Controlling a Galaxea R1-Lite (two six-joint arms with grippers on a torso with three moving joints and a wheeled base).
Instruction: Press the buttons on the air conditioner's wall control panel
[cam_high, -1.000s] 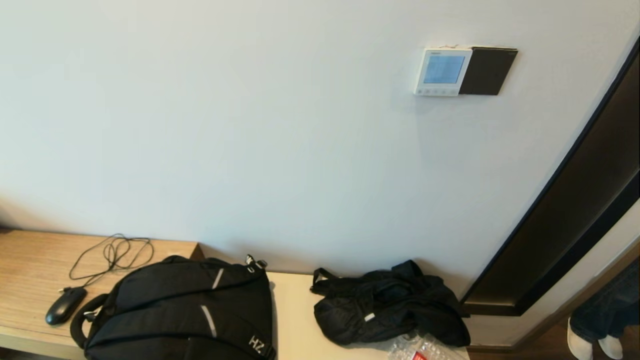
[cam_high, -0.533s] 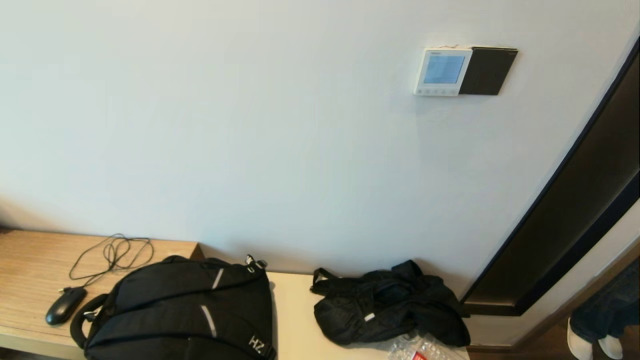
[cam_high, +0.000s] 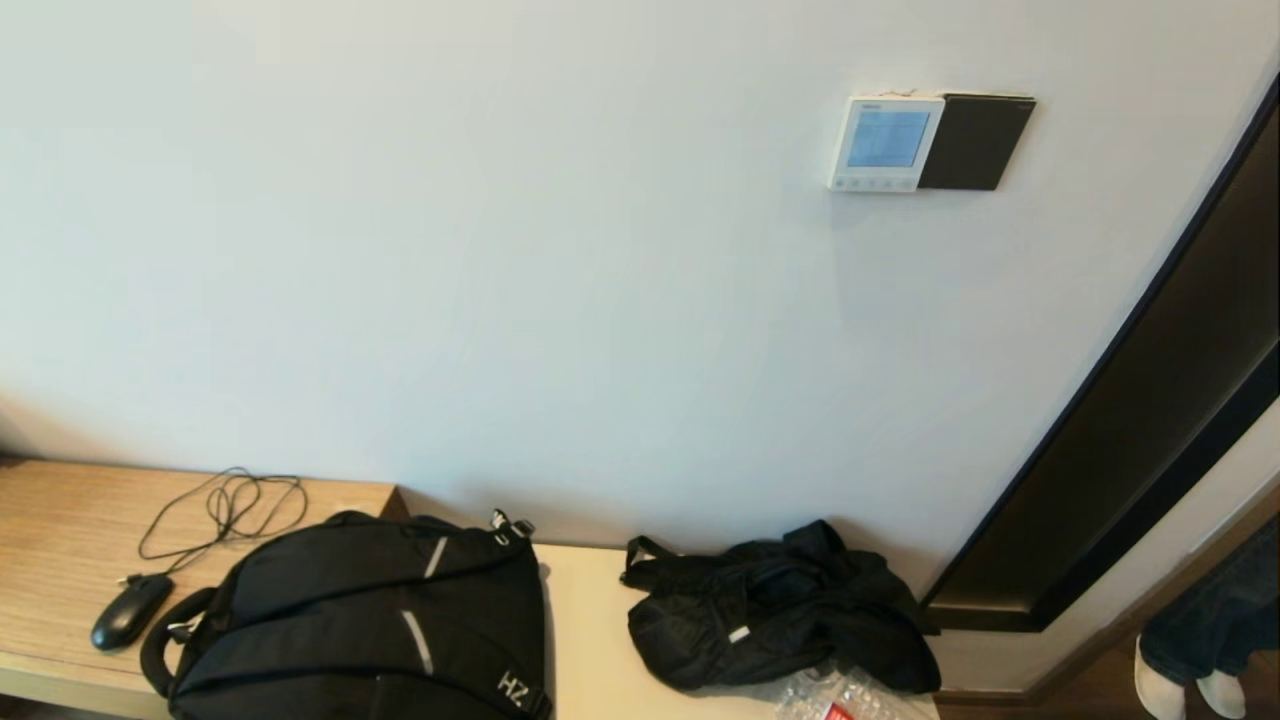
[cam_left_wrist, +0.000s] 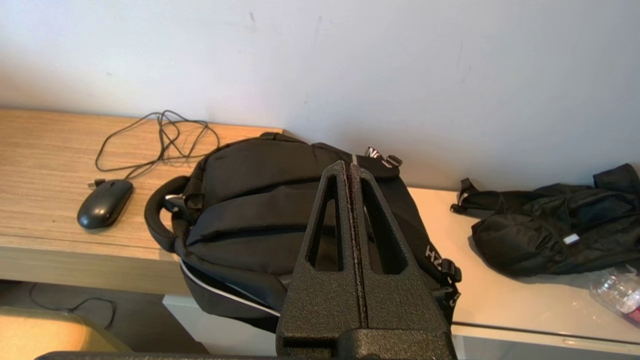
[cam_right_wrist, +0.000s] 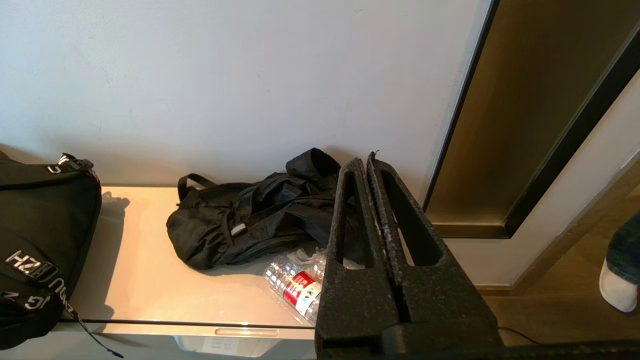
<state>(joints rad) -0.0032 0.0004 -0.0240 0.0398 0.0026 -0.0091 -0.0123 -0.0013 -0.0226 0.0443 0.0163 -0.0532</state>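
Wall: plain white wall (cam_high: 500, 250) fills most of the head view, with a dark door frame (cam_high: 1130, 440) running down the right side.
Panel: the air conditioner's wall control panel (cam_high: 886, 143) sits high up on the right, white with a light-blue screen, touching a black square plate (cam_high: 978, 142) on its right edge.
Buttons: the buttons (cam_high: 872, 183) are a tiny row along the panel's bottom edge, too small to count properly.
Panel vs grippers: neither gripper shows in the head view, and the panel shows in neither wrist view, so both are well apart from it, down at shelf level.
Left gripper: left gripper (cam_left_wrist: 349, 170) has its fingers pressed together with nothing between them, hanging above a black backpack (cam_left_wrist: 280, 205).
Right gripper: right gripper (cam_right_wrist: 364, 162) is also pressed together and empty, in front of a crumpled black bag (cam_right_wrist: 250, 220) and a plastic bottle (cam_right_wrist: 295, 287).
Only in wrist views: both grippers.
Only in head view: the panel and plate.
Shelf stuff: black mouse (cam_high: 130, 610) with a looped cable (cam_high: 230, 505) on the wooden top (cam_high: 60, 520), left of the backpack.
Corner: somebody's leg and white shoe (cam_right_wrist: 617, 282) on the floor at right.
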